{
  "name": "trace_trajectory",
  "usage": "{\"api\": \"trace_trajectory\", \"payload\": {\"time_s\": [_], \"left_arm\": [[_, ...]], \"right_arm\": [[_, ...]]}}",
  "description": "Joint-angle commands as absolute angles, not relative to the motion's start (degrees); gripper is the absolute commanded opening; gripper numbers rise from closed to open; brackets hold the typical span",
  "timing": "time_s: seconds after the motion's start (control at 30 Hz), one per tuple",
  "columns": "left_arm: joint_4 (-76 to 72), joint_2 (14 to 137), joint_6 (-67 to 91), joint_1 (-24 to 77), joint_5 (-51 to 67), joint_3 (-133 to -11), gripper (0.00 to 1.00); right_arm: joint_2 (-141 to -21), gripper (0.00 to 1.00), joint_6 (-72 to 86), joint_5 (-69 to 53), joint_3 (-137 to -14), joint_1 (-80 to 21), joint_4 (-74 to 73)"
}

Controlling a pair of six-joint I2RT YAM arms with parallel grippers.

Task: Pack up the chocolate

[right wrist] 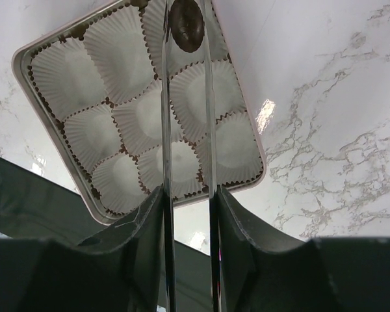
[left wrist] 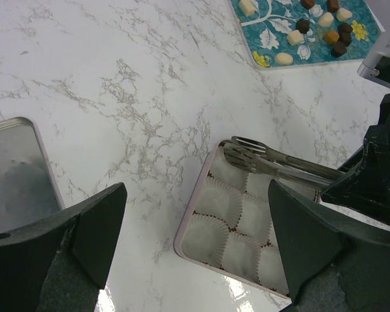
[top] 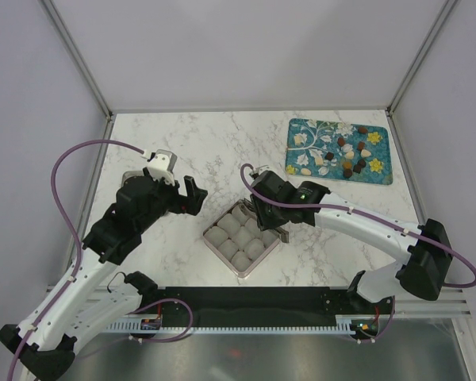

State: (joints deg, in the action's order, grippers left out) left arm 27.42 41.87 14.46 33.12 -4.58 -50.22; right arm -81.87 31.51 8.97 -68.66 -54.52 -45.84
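— Where is the chocolate?

— One dark chocolate sits pinched between the tips of a pair of metal tongs, above the far row of the tray. Whether it touches a cup cannot be told.

— And the others?

— The remaining chocolates, dark, mid brown and cream, lie scattered on the teal flowered mat at the far right of the table, well apart from the tray.

— What is in the tray?

— Nine pale paper cups in three rows; every cup that shows is bare.

— Who holds the tongs?

— The right gripper. Its fingers are partly closed and squeeze the two arms of the tongs between them, handle end in the jaws, tips pointing away over the cups.

— And the other pincer?

— The left gripper hangs above the table just left of the tray, jaws spread as wide as they go, with nothing between them. A flat metal lid lies beside it on the marble.
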Motion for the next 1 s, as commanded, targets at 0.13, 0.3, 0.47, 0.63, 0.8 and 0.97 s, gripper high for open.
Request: {"api": "trace_trajectory", "payload": {"time_s": [0.13,0.3,0.47,0.63,0.8,0.97], "left_arm": [[26.3,42.0,14.0,33.1,-5.8,-50.0,0.98],[26.3,41.7,14.0,33.1,-5.4,-50.0,0.98],[26.3,41.4,14.0,33.1,-5.1,-50.1,0.98],[26.2,41.5,14.3,33.1,-3.3,-49.7,0.98],[25.8,43.8,14.7,33.2,-0.9,-49.2,0.98],[25.8,47.3,13.6,33.2,-1.5,-50.4,0.98]], "right_arm": [[-81.0,0.45,32.8,9.9,-72.2,-54.8,-44.4],[-80.6,0.51,33.4,10.2,-72.8,-54.8,-44.9],[-80.2,0.50,33.7,10.9,-74.1,-54.8,-46.1],[-80.8,0.47,30.9,15.5,-83.5,-54.1,-51.7],[-83.5,0.46,24.6,15.4,-89.8,-41.5,-53.8],[-91.8,0.46,17.0,19.6,-94.9,-29.0,-51.7]]}}
